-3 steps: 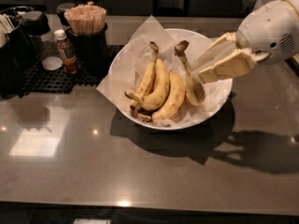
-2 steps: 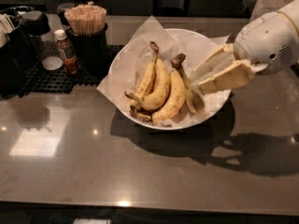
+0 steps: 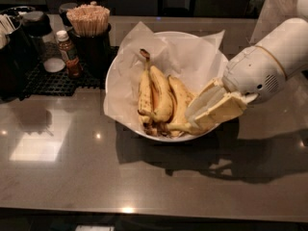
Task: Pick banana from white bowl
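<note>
Gripper [image 3: 191, 121]: R side of the white bowl [image 3: 111, 73], reaching in over its R rim, angled down and to the L; tips low among the fruit, near the bowl's front-R wall.
Grip: can't tell whether it's clamped on anything or loose.
Arm: white, comes in from the R edge of the bench, above the surface.
Banana [image 3: 180, 97]: in the bowl, R-most of the bunch, lying lengthwise front to back, just beside and touching the gripper's upper side; lower end hidden behind the gripper.
Other bananas [image 3: 151, 93]: in the bowl's middle, packed against the banana's L side, dark stem pointing to the back rim.
Bowl: on the bench, about mid-width, toward the back edge; lined w/ crinkled white paper [image 3: 187, 57] that sticks up past the back rim.
Cup of wooden sticks [image 3: 89, 20]: back-L of the bench, just L of the bowl.
Sauce bottle [image 3: 69, 54]: L of the cup, upright on a black mat [image 3: 53, 81].
</note>
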You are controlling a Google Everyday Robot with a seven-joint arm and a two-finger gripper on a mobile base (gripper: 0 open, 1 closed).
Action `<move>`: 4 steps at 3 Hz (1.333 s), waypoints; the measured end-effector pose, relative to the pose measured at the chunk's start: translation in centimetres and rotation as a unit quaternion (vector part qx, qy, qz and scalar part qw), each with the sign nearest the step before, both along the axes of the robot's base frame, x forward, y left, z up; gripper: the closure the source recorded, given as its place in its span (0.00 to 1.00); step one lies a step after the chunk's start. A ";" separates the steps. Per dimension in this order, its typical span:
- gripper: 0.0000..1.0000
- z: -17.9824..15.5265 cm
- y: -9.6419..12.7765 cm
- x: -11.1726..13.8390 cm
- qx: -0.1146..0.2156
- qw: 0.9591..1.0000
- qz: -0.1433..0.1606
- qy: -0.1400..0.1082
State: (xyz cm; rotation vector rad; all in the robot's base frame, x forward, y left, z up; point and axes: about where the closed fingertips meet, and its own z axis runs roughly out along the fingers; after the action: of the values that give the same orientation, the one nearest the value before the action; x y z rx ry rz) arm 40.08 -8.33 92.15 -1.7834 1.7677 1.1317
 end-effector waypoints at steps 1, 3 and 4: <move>1.00 -1.0 0.5 -0.8 -0.017 1.000 0.020 0.004; 0.58 -1.0 0.5 -0.8 -0.017 1.000 0.020 0.004; 0.35 -1.0 0.5 -0.8 -0.017 1.000 0.020 0.004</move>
State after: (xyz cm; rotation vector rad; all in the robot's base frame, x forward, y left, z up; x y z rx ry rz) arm 39.29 -7.84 91.17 -1.8444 1.7746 1.1322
